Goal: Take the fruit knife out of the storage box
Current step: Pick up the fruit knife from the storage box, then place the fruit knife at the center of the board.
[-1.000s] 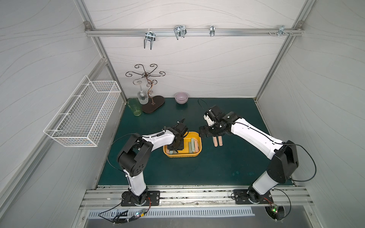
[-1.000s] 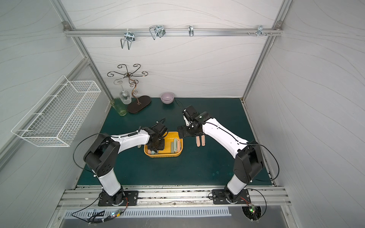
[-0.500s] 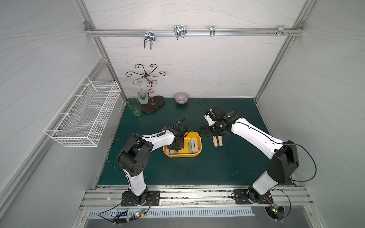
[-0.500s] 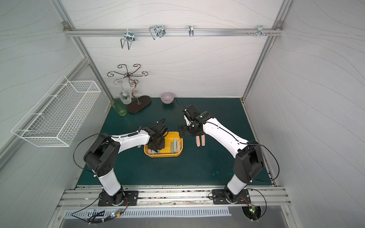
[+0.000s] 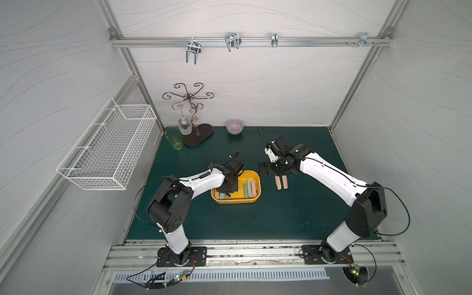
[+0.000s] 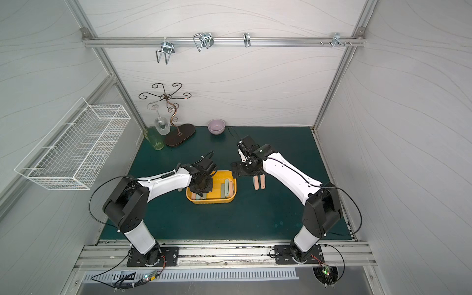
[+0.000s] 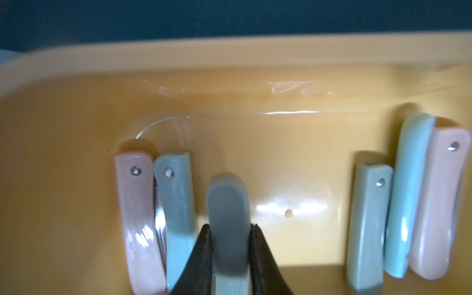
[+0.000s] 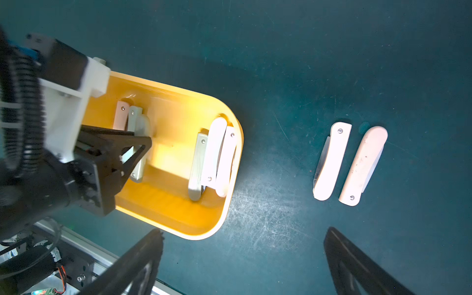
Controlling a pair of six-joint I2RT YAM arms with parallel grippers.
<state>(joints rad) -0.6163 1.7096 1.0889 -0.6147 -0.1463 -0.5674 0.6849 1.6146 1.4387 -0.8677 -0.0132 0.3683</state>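
The yellow storage box [image 5: 235,201] sits mid-mat and holds several folded fruit knives. My left gripper [image 7: 231,226] reaches down into the box's left end, shut on a grey-green fruit knife [image 7: 227,201] that lies on the box floor. Next to it lie a pink knife [image 7: 138,217] and a green knife [image 7: 176,204]; three more knives [image 7: 408,191] are bunched at the other end. My right gripper [image 8: 244,231] hangs open over the mat just right of the box [image 8: 224,204], holding nothing. In both top views the left gripper [image 5: 226,190] [image 6: 200,189] covers the held knife.
Two pink folded knives [image 8: 332,161] [image 8: 362,166] lie side by side on the mat right of the box. A purple bowl [image 5: 234,126], a metal glass stand [image 5: 194,120] and a green tumbler [image 5: 175,139] stand at the back. A white wire basket [image 5: 109,150] hangs on the left wall.
My left gripper's jaws have closed onto the grey-green knife inside the box. My left arm's elbow has shifted a little to the left; my right arm has hardly moved.
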